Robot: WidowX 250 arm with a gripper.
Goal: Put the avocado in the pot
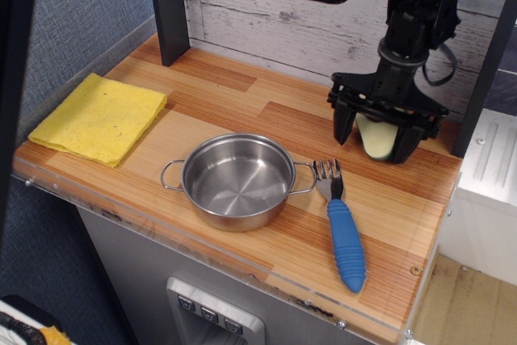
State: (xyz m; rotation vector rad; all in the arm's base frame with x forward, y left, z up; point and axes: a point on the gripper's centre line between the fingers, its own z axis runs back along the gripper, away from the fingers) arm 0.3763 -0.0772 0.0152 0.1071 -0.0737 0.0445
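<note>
Yellow cloth (100, 117) far left on the wooden surface (234, 107). Empty pot (237, 181) near the front edge, blue-handled fork (342, 228) just beside its right handle. Far right, claw (376, 131) clenched on the avocado (378, 136), pale face outward, near the surface.

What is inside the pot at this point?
Nothing: the pot shows only its bare steel floor, fully visible. The avocado is between the fingers of the gripper at the back right; its lower edge is visible, but contact with the counter is unclear.
</note>
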